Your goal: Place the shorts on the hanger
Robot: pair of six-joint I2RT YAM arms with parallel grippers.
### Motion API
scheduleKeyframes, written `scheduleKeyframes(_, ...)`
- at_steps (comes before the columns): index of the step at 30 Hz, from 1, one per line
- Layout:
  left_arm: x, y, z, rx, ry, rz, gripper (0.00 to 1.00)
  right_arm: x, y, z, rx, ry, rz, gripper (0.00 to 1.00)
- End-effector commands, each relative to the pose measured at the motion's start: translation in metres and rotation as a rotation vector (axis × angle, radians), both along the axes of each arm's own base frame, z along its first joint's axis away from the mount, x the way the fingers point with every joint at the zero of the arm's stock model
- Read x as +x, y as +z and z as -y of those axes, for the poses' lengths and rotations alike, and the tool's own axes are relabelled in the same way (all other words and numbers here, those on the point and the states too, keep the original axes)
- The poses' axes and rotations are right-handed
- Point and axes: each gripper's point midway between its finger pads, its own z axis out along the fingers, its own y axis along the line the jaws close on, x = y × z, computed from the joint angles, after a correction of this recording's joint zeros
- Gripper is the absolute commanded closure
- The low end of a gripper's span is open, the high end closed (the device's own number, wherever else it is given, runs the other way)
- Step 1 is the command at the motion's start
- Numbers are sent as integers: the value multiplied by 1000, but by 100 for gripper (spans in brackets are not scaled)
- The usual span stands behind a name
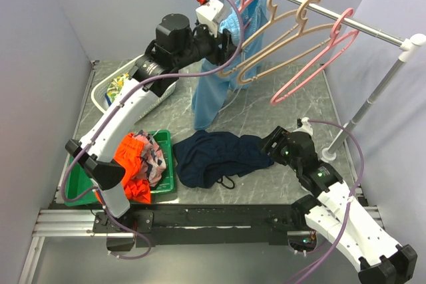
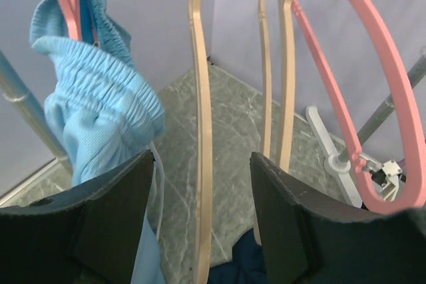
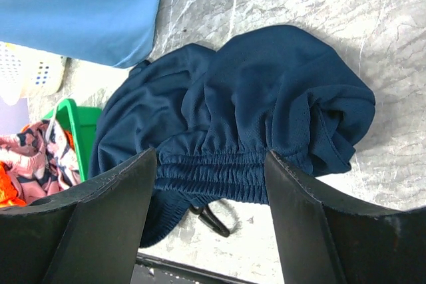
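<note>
Nothing of the task is finished yet: the shorts [image 1: 219, 156] lie crumpled on the table [image 1: 279, 108], close to its near edge and about midway along. The right pincer [image 3: 210, 187] hangs spread over their waistband, gripping nothing. Toward the far edge, the left pincer [image 2: 203, 184] stands spread around the beige hanger [image 2: 200, 98] on the rail [image 1: 379, 29], not clamped. Grasping, lifting and draping all remain, I judge.

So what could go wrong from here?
The left end effector straddles one beige hanger, open, with its twin hanger close beside; lifting it might snag that one. The right end effector is open over the bunched waistband of the navy shorts, so it may pinch only one layer, and the shorts could hang lopsided.
</note>
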Motion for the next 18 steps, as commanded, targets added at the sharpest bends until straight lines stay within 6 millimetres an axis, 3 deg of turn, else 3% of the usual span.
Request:
scheduleKeyframes(1, -2, 10, 15, 5, -28, 55, 35, 5, 8, -2, 10, 8, 40, 27)
scheduleKeyframes(11, 15, -16, 36, 47, -20, 17, 38, 3, 0, -7, 24, 30, 26, 27)
scheduleKeyframes(17, 18, -21, 44, 47, -23, 25, 47, 2, -3, -8, 27, 39, 24, 27)
scheduleKeyframes(18, 18, -20, 45, 46, -22, 28, 52, 2, -3, -8, 28, 38, 23, 27)
